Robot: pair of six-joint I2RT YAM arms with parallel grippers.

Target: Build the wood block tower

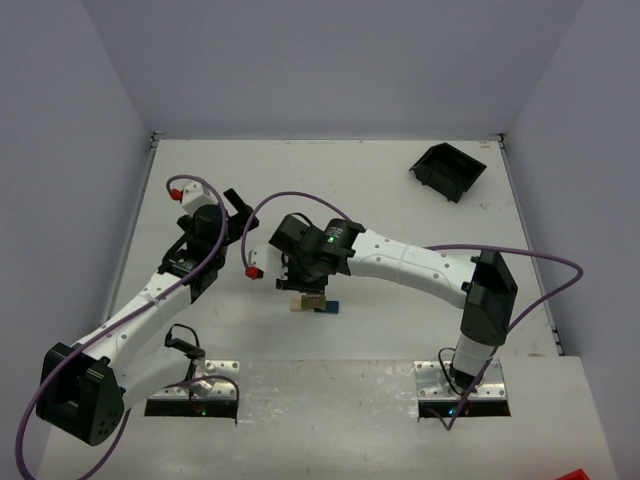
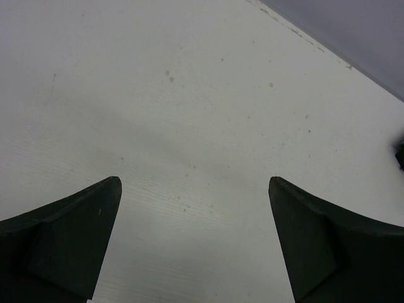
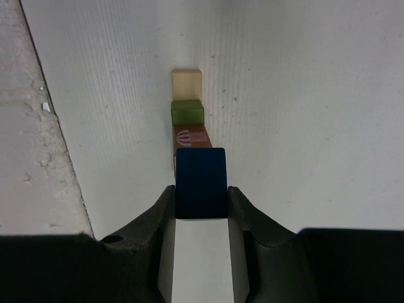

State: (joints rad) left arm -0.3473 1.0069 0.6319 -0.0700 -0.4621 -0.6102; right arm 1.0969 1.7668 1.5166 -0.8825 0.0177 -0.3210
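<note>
I held the dark blue block (image 3: 201,180) squarely in the right gripper (image 3: 201,202), jaws nearly closed, presumably to keep it level, with the reddish-brown block (image 3: 191,135), olive green block (image 3: 187,112) and tan block (image 3: 187,82) lined just beyond its fingertips.

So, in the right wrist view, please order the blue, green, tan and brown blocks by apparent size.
Largest: the blue block, but it is nearest the camera.
Then the green block and the tan block, looking alike.
The brown block is partly hidden, so unranked.
</note>
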